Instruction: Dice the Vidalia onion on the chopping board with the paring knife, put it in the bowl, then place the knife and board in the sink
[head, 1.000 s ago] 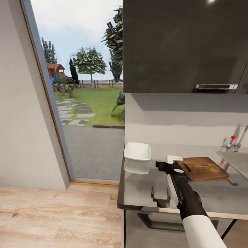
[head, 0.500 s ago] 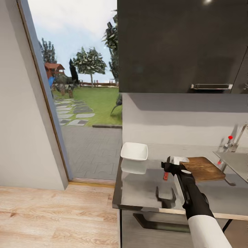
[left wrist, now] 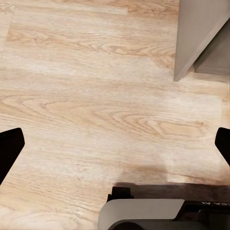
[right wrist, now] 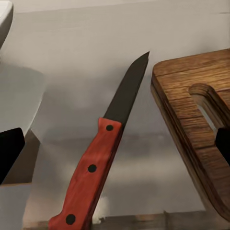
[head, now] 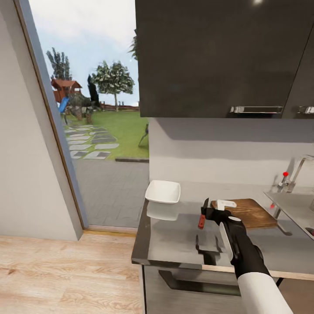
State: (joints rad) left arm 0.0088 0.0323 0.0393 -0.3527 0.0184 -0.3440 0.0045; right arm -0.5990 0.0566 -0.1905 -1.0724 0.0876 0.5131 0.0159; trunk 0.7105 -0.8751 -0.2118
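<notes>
Red-handled paring knife, grained chopping board

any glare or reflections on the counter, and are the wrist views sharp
Head view: the glossy countertop mirrors the bowl just below it and the right gripper as a dark shape; a bright spot of glare sits on the upper cabinet. Right wrist view: knife and board are crisp, with soft shadows. Left wrist view: floor grain is sharp, with a faint shadow near the arm.
</notes>
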